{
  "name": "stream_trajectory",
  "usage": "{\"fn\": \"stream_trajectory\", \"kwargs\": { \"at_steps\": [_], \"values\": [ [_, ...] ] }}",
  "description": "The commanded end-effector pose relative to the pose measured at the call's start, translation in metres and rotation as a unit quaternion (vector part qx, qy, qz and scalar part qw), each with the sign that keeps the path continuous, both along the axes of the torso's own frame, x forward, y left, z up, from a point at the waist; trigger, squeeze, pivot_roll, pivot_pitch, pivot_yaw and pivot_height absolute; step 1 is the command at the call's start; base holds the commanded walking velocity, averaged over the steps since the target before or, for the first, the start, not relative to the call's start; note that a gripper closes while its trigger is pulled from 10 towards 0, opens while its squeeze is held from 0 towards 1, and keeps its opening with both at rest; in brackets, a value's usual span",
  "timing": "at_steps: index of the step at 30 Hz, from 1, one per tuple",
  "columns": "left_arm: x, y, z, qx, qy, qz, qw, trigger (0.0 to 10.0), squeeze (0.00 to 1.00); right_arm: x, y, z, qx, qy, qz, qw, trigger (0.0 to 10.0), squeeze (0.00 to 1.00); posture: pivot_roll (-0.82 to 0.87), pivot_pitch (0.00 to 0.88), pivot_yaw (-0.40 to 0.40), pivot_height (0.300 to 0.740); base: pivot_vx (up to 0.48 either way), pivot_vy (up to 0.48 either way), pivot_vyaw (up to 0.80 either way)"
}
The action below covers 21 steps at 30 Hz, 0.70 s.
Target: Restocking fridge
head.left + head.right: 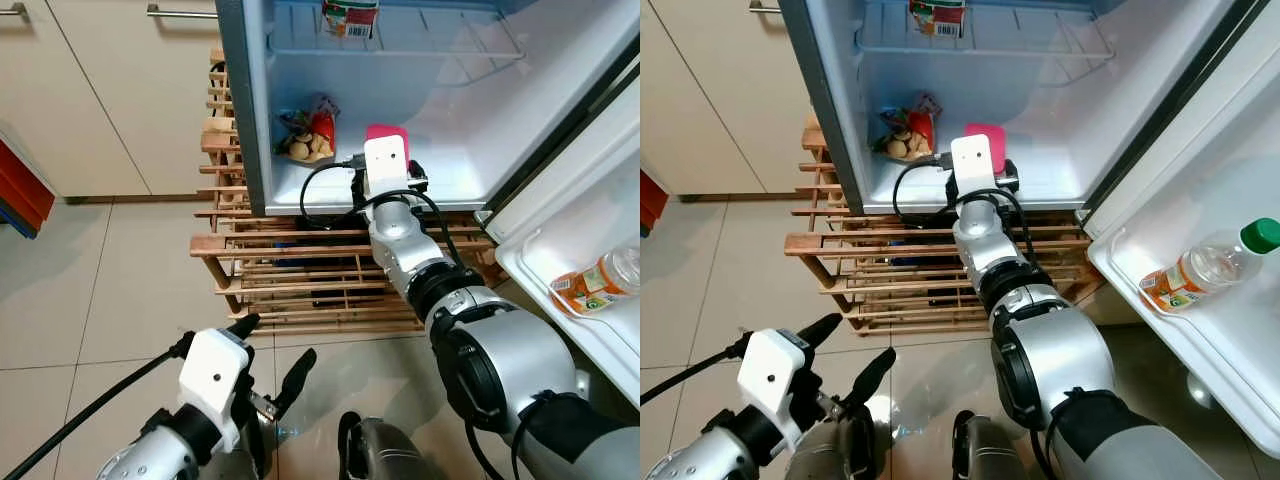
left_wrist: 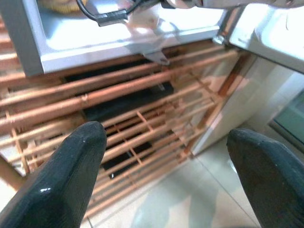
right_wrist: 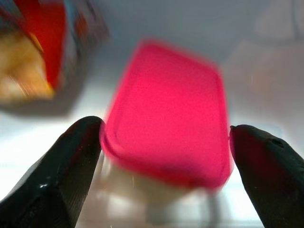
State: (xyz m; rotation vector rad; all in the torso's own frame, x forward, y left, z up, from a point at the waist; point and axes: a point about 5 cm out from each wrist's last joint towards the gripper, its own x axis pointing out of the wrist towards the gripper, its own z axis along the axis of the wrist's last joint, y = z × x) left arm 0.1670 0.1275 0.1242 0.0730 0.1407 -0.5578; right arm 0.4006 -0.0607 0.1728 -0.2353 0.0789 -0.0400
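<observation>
- The pink-lidded container [image 3: 166,118] sits on the fridge floor [image 1: 450,175], in the centre of the right wrist view and a little above the middle of the left eye view, partly hidden there behind the right wrist.
- The right gripper [image 3: 164,175] is at the near end of this container. Its two black fingers [image 3: 61,171] are spread wide, one on each side of the lid, and they do not seem to press it. Whether the left finger touches the lid edge, I cannot tell because of the blur.
- My judgement: the container is already set down inside, so this item is almost done; what is left is to draw the arm out and bring further goods.
- Just beside the container, toward the left wall of the fridge, lies a snack bag [image 1: 308,135] with red and yellow print.
- On the wire shelf [image 1: 400,45] at the top of the frame stands a small carton [image 1: 350,18], only its lower part in view.
- The open door [image 1: 1200,330] at the right edge holds in its door tray a clear bottle [image 1: 1205,270] with a green cap and an orange label, lying on its side.
- The fridge stands on a wooden slatted rack [image 1: 290,270] over a tiled floor [image 1: 90,300].
- The left gripper [image 1: 272,368] hangs low at the bottom left, fingers apart and holding nothing.
</observation>
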Motion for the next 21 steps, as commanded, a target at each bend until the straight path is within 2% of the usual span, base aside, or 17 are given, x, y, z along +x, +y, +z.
{"fn": "stream_trajectory", "kwargs": {
  "at_steps": [1, 4, 5, 7, 10, 17, 21],
  "values": [
    [0.000, -0.002, -0.004, 0.001, 0.004, -0.001, 1.000, 10.0, 0.00, 0.002, -0.002, 0.005, -0.001, -0.008, 0.002, 1.000, 10.0, 0.00, 0.12, 0.172, -0.098, 0.740, 0.000, 0.000, 0.00],
    [0.009, -0.005, -0.004, -0.002, -0.006, -0.003, 1.000, 10.0, 0.00, 0.003, -0.006, 0.005, 0.008, 0.007, 0.000, 1.000, 10.0, 0.00, 0.10, 0.141, -0.098, 0.740, 0.000, 0.000, 0.00],
    [0.015, -0.006, -0.004, -0.003, -0.012, -0.004, 1.000, 10.0, 0.00, 0.004, -0.008, 0.006, 0.033, 0.014, -0.004, 0.999, 10.0, 0.00, 0.10, 0.130, -0.100, 0.740, 0.000, 0.000, 0.00],
    [0.015, -0.006, -0.004, -0.003, -0.012, -0.004, 1.000, 10.0, 0.00, 0.004, -0.008, 0.006, 0.033, 0.014, -0.004, 0.999, 10.0, 0.00, 0.10, 0.130, -0.100, 0.740, 0.000, 0.000, 0.00],
    [0.022, -0.008, -0.004, -0.004, -0.022, -0.005, 1.000, 10.0, 0.00, 0.006, -0.010, 0.009, 0.090, 0.028, -0.010, 0.995, 10.0, 0.00, 0.09, 0.106, -0.107, 0.740, 0.000, 0.000, 0.00],
    [0.038, -0.013, -0.005, -0.011, -0.042, -0.002, 0.999, 10.0, 0.00, 0.007, -0.013, 0.006, 0.160, 0.057, -0.011, 0.985, 10.0, 0.00, 0.07, 0.056, -0.123, 0.740, 0.000, 0.000, 0.00],
    [0.055, -0.012, -0.001, 0.002, -0.074, 0.022, 0.997, 10.0, 0.00, 0.009, -0.012, 0.020, 0.149, 0.001, 0.015, 0.989, 10.0, 0.00, 0.06, 0.009, -0.129, 0.740, 0.000, 0.000, 0.00]
  ]
}}
